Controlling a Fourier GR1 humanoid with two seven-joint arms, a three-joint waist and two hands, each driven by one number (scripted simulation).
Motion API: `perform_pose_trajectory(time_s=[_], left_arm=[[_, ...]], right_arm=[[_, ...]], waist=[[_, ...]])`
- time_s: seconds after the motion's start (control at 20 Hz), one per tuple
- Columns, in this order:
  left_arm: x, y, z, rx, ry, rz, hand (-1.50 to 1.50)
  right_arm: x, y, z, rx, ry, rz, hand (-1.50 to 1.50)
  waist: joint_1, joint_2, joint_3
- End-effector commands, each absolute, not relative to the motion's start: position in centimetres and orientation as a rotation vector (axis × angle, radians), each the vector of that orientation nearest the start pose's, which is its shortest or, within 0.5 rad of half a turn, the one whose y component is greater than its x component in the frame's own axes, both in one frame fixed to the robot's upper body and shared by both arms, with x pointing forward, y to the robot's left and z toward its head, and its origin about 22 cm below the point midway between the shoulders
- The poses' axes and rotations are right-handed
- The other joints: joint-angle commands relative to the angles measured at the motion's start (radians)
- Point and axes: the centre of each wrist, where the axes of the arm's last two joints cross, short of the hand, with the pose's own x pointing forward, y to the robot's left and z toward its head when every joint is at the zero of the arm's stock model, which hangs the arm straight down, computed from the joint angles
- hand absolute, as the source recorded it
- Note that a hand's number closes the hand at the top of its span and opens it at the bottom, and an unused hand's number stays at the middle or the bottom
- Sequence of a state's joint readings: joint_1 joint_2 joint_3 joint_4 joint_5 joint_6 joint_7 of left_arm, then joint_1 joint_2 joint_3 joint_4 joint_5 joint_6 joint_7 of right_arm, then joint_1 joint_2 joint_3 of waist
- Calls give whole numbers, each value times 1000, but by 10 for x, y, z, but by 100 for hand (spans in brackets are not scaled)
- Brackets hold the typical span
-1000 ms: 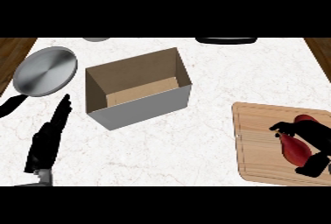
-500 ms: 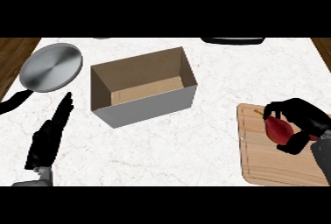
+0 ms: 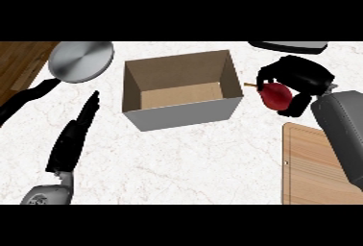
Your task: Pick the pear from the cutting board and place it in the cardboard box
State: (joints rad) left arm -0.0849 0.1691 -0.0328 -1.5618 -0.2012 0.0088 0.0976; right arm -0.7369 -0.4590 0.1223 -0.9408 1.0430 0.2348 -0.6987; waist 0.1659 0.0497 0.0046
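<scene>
The right hand (image 3: 301, 79) was curled round the pear (image 3: 276, 95), fingers and thumb wrapped over its top and sides so that only the red lower face showed, with a thin stem poking out toward the box (image 3: 182, 89). The pear was off the board (image 3: 315, 166) and held above the tabletop (image 3: 191, 158), just right of the box's right wall — beside it, not over the opening (whether hand and wall touched could not be told). The grey right forearm ran down from the hand across the board's upper right corner.

The box stood open-topped near the middle of the tabletop, its brown floor bare. The board lay at the lower right, well apart from the box.

The left hand (image 3: 74, 132) lay at the left, fingers straight and together, pointing up toward the pan (image 3: 80, 60) — open and holding nothing. The pan sat at the upper left, its dark handle running down to the left edge. A dark object (image 3: 289, 45) was cut off by the top edge at the upper right.
</scene>
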Motion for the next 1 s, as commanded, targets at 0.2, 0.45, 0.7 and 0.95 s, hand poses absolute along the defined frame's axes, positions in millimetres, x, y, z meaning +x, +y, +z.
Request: perform_pose_trajectory(time_s=[0.2,0.45,0.7,0.95], left_arm=[[262,258,21,269,-1514,-312,0],[268,255,29,291,-1522,-283,0],[267,266,24,315,-1492,-282,0],[263,265,19,323,-1486,-254,0]], right_arm=[[450,-253,156,-377,-1883,1773,150],[462,-247,178,49,-2129,1541,150],[471,-213,197,313,-2173,1497,150],[475,-180,208,420,-2156,1514,150]], waist=[[-23,-5,-2],[-38,-9,-1],[-65,-21,-3],[-82,-27,-4]])
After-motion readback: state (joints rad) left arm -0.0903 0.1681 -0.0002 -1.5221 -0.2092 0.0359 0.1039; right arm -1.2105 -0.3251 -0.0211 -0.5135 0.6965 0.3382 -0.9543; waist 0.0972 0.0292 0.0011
